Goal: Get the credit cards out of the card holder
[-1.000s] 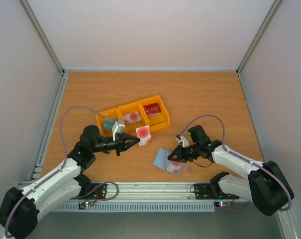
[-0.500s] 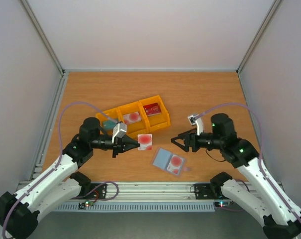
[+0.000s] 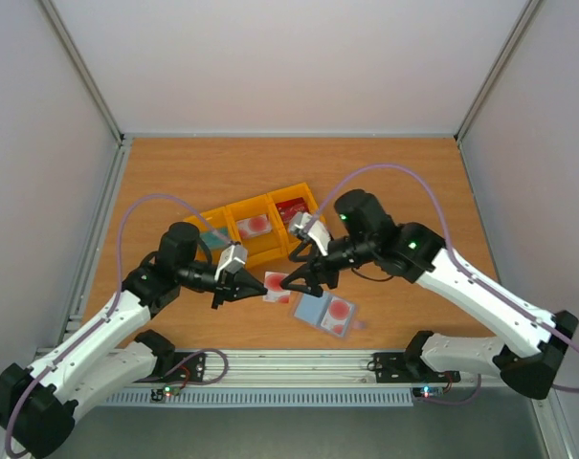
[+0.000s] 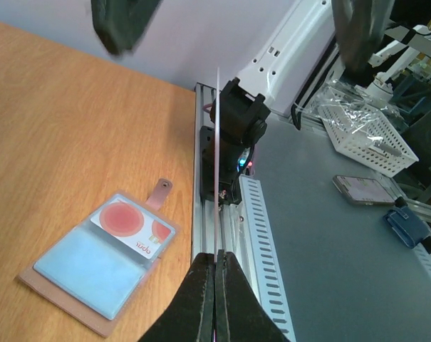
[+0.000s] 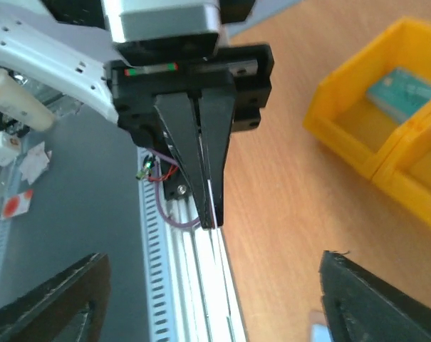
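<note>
Seen from above, the card holder [image 3: 313,307] lies open and flat on the wood-grain table [image 3: 394,182], with a red-blotched card [image 3: 339,311] tucked in one pocket. Just past its far-left corner, the left gripper [image 3: 260,285] is pinched tight on a whitish-pink card [image 3: 278,284]. The right gripper [image 3: 303,277] faces it close by, fingers spread wide. Both wrist views show the held card edge-on as a hair-thin line, the left one along with the holder's pale blue-grey lining and taupe tab [image 4: 159,191]. The right wrist view shows the yellow tray [image 5: 357,142] beyond the holder up close: glossy moulded plastic, a teal card [image 5: 404,89] inside.
</note>
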`<state>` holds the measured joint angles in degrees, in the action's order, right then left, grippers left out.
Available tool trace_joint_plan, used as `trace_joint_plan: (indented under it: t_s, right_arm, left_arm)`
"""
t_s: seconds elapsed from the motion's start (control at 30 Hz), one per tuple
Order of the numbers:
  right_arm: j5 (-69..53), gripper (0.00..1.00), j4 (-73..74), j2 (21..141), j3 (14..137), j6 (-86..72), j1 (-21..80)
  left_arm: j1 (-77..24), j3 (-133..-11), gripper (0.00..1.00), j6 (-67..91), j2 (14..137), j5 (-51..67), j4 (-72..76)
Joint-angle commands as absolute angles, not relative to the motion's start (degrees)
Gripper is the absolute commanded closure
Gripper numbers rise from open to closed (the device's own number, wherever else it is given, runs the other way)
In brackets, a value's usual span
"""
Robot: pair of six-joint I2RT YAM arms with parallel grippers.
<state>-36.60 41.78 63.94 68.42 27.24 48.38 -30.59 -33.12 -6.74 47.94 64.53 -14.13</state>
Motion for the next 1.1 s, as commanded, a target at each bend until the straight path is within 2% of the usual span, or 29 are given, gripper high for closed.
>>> trace_joint_plan:
  t_s: [0.0, 0.1, 0.23, 0.27, 0.37, 0.5, 0.53, 0.57, 0.6, 0.63, 0.73, 0.8, 0.97, 1.07]
  right_arm:
    - [-33.9, 0.3, 49.0, 68.0, 71.6, 33.9, 51.1]
    - [-33.0, 0.6, 48.1, 68.2, 71.5, 32.9, 51.1]
    - [-33.8, 0.66, 48.6, 70.0, 71.3, 32.0, 51.2]
    - [-34.0, 0.72, 48.4, 70.1, 71.0, 31.8, 51.2]
    - [-34.2, 0.98, 48.0, 69.8, 70.4, 31.6, 51.2]
    - [-33.0, 0.99, 45.9, 68.3, 69.5, 29.6, 51.2]
    - [-32.5, 0.99, 43.7, 68.2, 69.2, 27.3, 50.9]
    - [-32.2, 0.99, 42.4, 68.6, 69.0, 24.7, 50.2]
    - [-31.3, 0.99, 40.3, 69.4, 69.1, 21.8, 49.2]
    - [-29.2, 0.99, 39.0, 70.7, 70.2, 17.6, 47.8]
    - [-23.4, 0.99, 33.8, 75.4, 72.5, 2.3, 41.9]
    - [-16.7, 0.99, 26.4, 77.5, 71.4, -7.9, 40.9]
    - [0.5, 0.99, 10.1, 85.8, 68.8, -22.9, 44.0]
    - [8.9, 0.99, 8.3, 93.5, 72.5, -24.8, 46.6]
  left_arm:
    - [-30.7, -34.6, 1.0, -8.3, 47.6, 66.0, -15.6]
    - [-30.7, -34.4, 1.0, -8.2, 47.1, 66.3, -15.8]
    - [-30.7, -34.2, 1.0, -7.8, 46.8, 66.0, -14.8]
    - [-30.7, -34.2, 1.0, -7.6, 46.8, 66.0, -14.6]
    - [-30.7, -34.0, 1.0, -7.0, 46.7, 65.9, -14.4]
    - [-30.7, -33.3, 1.0, -5.1, 45.6, 63.3, -12.5]
    - [-30.7, -32.7, 0.91, -3.3, 44.9, 60.1, -11.4]
    - [-30.6, -32.1, 0.54, -1.9, 43.8, 54.5, -10.4]
    - [-30.4, -31.5, 0.07, 0.7, 42.5, 48.5, -9.6]
    - [-30.2, -31.0, 0.01, 1.6, 40.9, 41.7, -9.0]
    - [-29.3, -30.1, 0.01, 3.3, 35.5, 14.3, -7.9]
    - [-27.4, -29.4, 0.01, 3.4, 32.8, 0.3, -7.6]
    - [-23.1, -27.7, 0.01, 5.7, 25.5, -8.8, -10.1]
    - [-22.1, -25.7, 0.01, 7.9, 22.3, -10.6, -11.6]
